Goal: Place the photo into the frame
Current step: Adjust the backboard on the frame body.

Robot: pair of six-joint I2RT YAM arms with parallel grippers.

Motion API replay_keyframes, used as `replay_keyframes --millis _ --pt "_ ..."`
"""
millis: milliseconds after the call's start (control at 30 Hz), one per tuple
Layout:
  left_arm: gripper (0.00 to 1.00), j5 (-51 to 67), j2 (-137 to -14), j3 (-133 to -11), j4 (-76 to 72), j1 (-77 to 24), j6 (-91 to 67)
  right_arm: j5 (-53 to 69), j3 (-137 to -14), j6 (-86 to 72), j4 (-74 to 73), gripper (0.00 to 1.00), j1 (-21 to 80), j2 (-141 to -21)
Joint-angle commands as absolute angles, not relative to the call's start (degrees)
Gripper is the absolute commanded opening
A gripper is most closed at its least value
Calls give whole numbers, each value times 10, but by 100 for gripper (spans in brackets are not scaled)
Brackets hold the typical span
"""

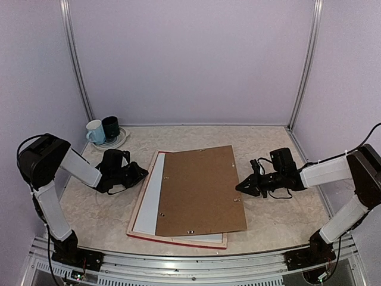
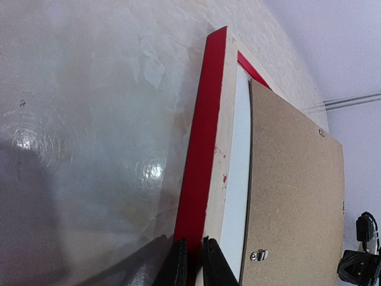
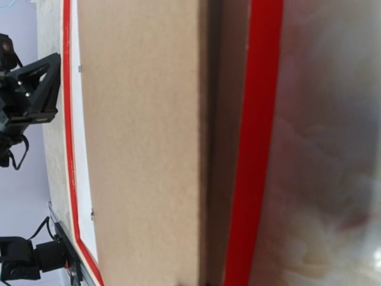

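Left tool [image 2: 193,249] opening at the frame [image 2: 202,119] rail; right tool [image 1: 239,187] grips the backing board's edge.

Counts, top view unless noted:
- 1 frame [image 1: 141,205], red face w/ pale wood sides.
- 1 brown backing board [image 1: 199,190].
- 1 photo [image 1: 152,196], only a strip of its white back shows.
- 2 mugs: 1 pale mug [image 1: 94,132], 1 dark mug [image 1: 111,127].
- 1 plate [image 1: 121,141] under the pair.
- 2 arms: left arm [image 1: 77,167], right arm [image 1: 324,171].
- 2 grippers, 1 per arm: left gripper [image 1: 144,174], right gripper [image 1: 239,188].
- 1 table [image 1: 286,220].
- 2 metal uprights at the back corners: left upright [image 1: 77,65], right upright [image 1: 303,65].
- Small metal clips [image 2: 258,255] on the board's edges: 2 clear in left wrist view; approx. 6 specks from above, too small for an exact no.
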State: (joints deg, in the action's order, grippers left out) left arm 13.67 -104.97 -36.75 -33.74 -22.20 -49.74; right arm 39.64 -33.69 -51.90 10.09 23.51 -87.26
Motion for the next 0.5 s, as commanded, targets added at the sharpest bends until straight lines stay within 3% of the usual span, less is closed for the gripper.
replay_keyframes --millis 0,467 --pt "14 141 -1080 -340 -232 -223 -495 344 -337 -544 110 0 261 -871" --pt "30 94 -1012 -360 -122 -238 -439 329 -356 -523 77 0 261 -868"
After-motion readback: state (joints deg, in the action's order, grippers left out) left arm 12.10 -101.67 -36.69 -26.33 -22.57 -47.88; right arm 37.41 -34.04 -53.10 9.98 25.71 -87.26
